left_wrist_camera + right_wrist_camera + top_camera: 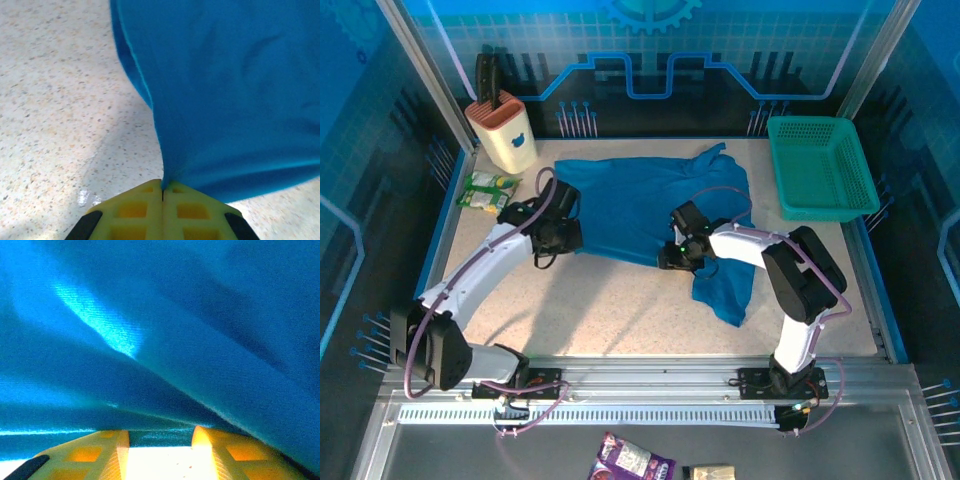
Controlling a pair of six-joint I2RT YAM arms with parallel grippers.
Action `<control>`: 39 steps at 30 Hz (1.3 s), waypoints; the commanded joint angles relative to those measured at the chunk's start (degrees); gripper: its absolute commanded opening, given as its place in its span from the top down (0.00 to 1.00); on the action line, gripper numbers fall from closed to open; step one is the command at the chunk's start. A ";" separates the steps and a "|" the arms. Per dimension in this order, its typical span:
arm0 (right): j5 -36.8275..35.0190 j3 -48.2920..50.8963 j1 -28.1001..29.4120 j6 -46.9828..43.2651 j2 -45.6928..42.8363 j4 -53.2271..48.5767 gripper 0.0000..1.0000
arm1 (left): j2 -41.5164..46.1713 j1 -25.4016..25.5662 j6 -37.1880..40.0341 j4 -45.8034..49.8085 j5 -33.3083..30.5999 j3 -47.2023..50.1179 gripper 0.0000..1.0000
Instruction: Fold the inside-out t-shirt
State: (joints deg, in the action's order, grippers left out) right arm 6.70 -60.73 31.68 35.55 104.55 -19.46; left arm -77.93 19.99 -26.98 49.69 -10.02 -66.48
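Inside-out t-shirt [640,200] is lying spread over the middle of the counter [620,320], plain blue and wrinkled. One flap is trailing off toward 5 o'clock and a sleeve is pointing toward 1 o'clock.

My left gripper [562,238] is sitting at the shirt's 9 o'clock edge. In the left wrist view I am clenching its jaws fully together [162,192] on a pinch of the blue cloth [225,100]. The fabric is fanning up and out from that pinch toward 1 o'clock, with speckled counter [50,100] showing at 9 o'clock.

My right gripper [676,256] is working at the shirt's 6 o'clock hem. In the right wrist view its jaws are standing partly apart [160,437], with bright counter showing in the gap. The cloth [200,340] is draping over and across the two yellow fingertips [112,440]. It is touching them, but I cannot tell whether any fold is being squeezed between them.

A teal-green mesh basket [820,170] is sitting at 2 o'clock, just beside the shirt. A cream and orange holder [503,132] with a small blue mark is standing at 10 o'clock, and a green packet [488,190] is lying near it. A purple packet [635,462] is lying at 6 o'clock, past the rail. The print on both packets is too small for me to read.
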 commanded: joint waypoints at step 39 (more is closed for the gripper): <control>-2.98 -2.20 -0.20 -2.32 -11.99 -16.30 0.56 | -2.90 -5.22 -2.66 7.25 6.56 9.07 0.76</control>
State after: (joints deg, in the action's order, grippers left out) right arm 5.54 -60.90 31.46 34.30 95.72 -30.94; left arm -80.84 14.83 -25.91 58.76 -1.39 -56.80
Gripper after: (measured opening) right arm 0.441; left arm 0.225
